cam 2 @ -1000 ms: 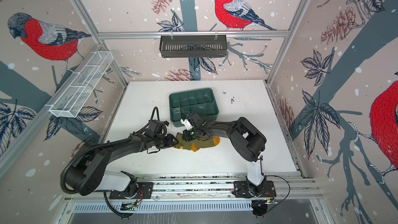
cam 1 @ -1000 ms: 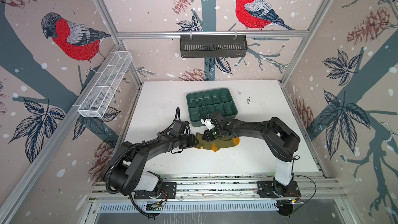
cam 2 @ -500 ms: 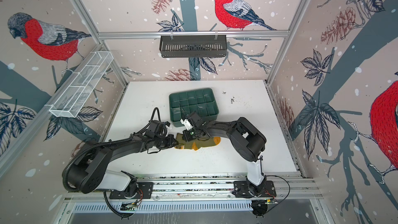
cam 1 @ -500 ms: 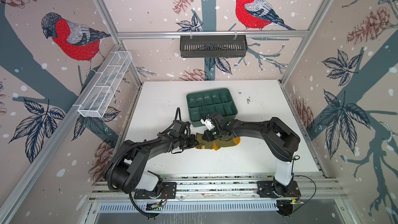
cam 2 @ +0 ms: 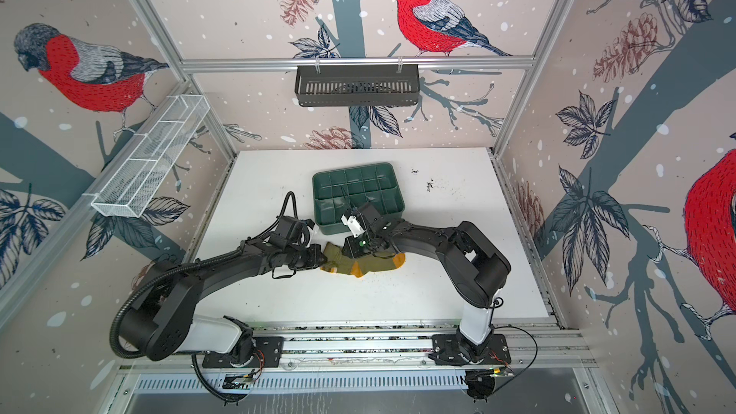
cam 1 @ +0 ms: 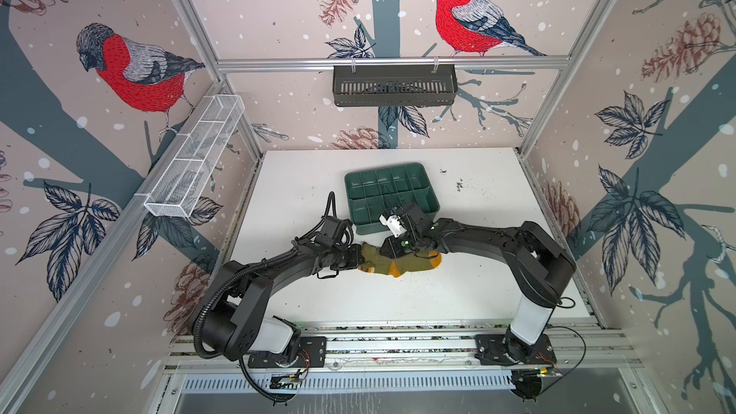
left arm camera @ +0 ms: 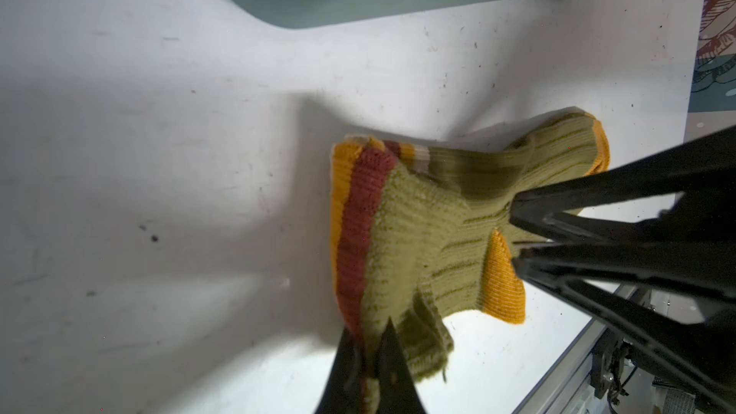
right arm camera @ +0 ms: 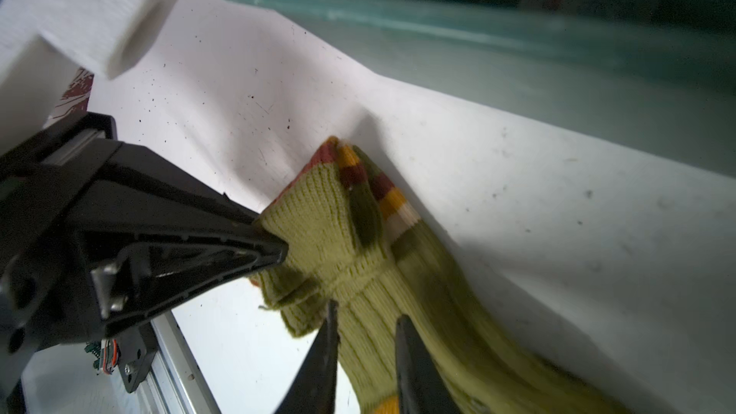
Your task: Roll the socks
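Observation:
The olive-green socks (cam 1: 414, 266) (cam 2: 374, 265) lie on the white table just in front of the green tray (cam 1: 370, 227). Their striped cuff end points left and the mustard toe points right. My left gripper (cam 1: 358, 260) (left arm camera: 368, 336) is shut on the folded-over cuff edge of the socks (left arm camera: 418, 225). My right gripper (right arm camera: 366, 310) comes in from the right, its jaws a little apart over the ribbed leg of the socks (right arm camera: 358, 232), with the fabric flat between the fingertips. In both top views the right gripper's body hides its fingertips.
The tray's near wall (right arm camera: 478, 33) runs close behind the socks. A black basket (cam 1: 394, 85) hangs on the back wall and a white wire shelf (cam 1: 195, 161) on the left wall. The metal front rail (cam 1: 398, 344) lies beyond the table edge.
My left gripper has closed on the cuff end of the socks. My right gripper's jaws have parted slightly. My left arm has stayed almost in place; my right arm has lifted a little and drawn back slightly to the right.

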Controlling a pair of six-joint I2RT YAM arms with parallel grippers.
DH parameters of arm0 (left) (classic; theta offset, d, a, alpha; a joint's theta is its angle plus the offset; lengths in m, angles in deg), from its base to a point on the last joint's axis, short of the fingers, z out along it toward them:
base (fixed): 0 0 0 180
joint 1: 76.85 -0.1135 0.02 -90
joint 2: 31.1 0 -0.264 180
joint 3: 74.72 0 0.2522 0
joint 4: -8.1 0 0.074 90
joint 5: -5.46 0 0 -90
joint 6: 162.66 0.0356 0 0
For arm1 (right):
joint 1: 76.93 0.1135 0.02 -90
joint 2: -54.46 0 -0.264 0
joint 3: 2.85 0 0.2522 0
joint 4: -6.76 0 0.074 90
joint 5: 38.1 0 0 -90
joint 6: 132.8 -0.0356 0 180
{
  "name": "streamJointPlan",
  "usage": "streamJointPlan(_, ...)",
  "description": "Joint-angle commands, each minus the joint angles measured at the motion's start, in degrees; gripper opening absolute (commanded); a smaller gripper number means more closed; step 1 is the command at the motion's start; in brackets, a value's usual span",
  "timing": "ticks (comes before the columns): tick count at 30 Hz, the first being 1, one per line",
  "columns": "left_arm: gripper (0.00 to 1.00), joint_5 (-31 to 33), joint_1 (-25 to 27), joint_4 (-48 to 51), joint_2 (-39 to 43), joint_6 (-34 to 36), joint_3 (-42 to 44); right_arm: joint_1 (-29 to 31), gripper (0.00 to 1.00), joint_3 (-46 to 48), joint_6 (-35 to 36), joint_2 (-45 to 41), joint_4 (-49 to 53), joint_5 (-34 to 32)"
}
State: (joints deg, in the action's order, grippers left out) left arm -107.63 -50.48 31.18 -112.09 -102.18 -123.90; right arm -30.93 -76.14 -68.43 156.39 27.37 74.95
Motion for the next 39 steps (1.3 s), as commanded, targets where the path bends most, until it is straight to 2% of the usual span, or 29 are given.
streamJointPlan(1,0.05,3.5,0.04,5.34,0.3,2.81,-1.93,-0.37,0.25,1.44,0.05,-1.69,1.14,-0.47)
streamJointPlan(8,0.05,9.37,2.5,14.04,-0.63,4.86,-8.24,-0.49,0.18,4.65,-0.65,-2.88,0.1,0.39)
streamJointPlan(25,0.03,27.49,16.34,30.52,-13.11,2.88,-26.84,-0.25,0.16,6.7,-1.62,-1.32,-5.29,2.35)
streamJointPlan(30,0.02,28.88,18.75,31.88,-15.24,2.05,-29.6,-0.6,0.15,7.43,-2.22,-0.94,-6.69,2.47)
streamJointPlan(39,0.02,25.72,18.98,28.73,-13.26,0.78,-27.29,-2.53,0.13,9.58,-5.78,-2.75,-12.01,3.98)
